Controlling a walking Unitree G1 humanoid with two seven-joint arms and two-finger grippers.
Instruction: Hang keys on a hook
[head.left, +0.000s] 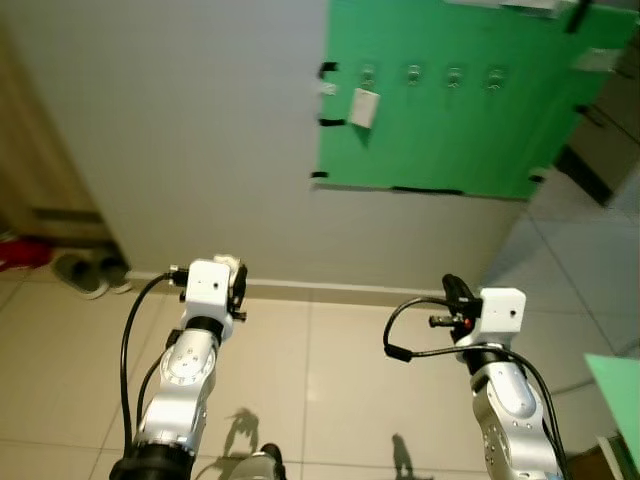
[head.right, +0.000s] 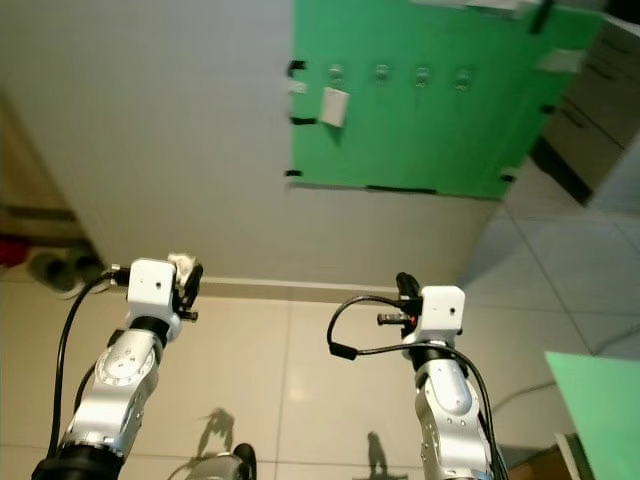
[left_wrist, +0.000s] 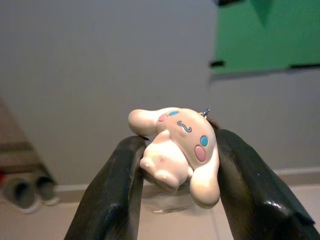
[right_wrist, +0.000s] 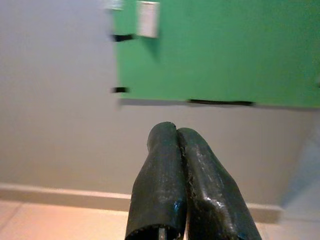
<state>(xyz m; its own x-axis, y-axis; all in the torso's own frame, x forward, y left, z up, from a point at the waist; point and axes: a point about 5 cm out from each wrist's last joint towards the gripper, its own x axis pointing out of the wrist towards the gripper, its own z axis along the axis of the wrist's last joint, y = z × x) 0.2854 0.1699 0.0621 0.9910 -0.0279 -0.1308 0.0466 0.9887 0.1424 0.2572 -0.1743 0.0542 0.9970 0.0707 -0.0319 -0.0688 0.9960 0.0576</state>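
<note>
Beige tiled floor underfoot, glossy, running up to a pale skirting board at twelve o'clock. Over at nine o'clock, a pair of grey slippers sits on the tiles against the wall, with something red just beyond them at the edge.

Cream keychain charm, green board

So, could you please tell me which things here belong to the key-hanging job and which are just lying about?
Job:
- cartoon-dog keychain, held in the left gripper
- hooks on the green board

Lying about:
- shoes by the wall
- white tag on the board
</note>
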